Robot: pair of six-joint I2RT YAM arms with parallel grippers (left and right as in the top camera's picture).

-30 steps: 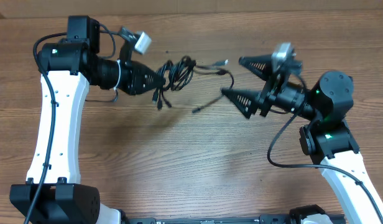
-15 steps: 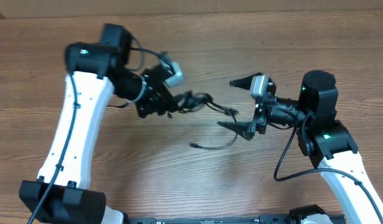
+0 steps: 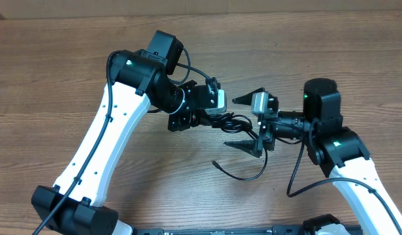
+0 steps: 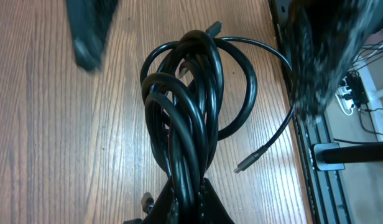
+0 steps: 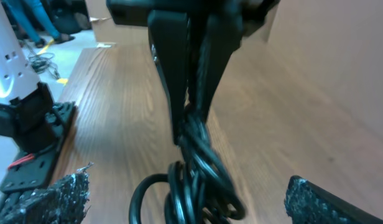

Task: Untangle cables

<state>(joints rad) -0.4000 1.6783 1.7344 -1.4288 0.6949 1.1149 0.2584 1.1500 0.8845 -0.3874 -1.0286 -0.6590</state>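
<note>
Wood tabletop [image 3: 70,59] underneath. Cables [image 4: 185,106] are bunched in one coiled knot, clamped by closed left fingers [image 4: 216,214]. Right fingers [image 3: 247,145] are spread wide either side. Light, limp, slick cord is expected. An outer loop is judged the best hold.

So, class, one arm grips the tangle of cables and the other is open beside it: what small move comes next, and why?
Probably close the right gripper on one outer loop. The left gripper is shut on the cables, which sit bunched between the right one's open jaws, so a second hold could pull loops apart.
</note>
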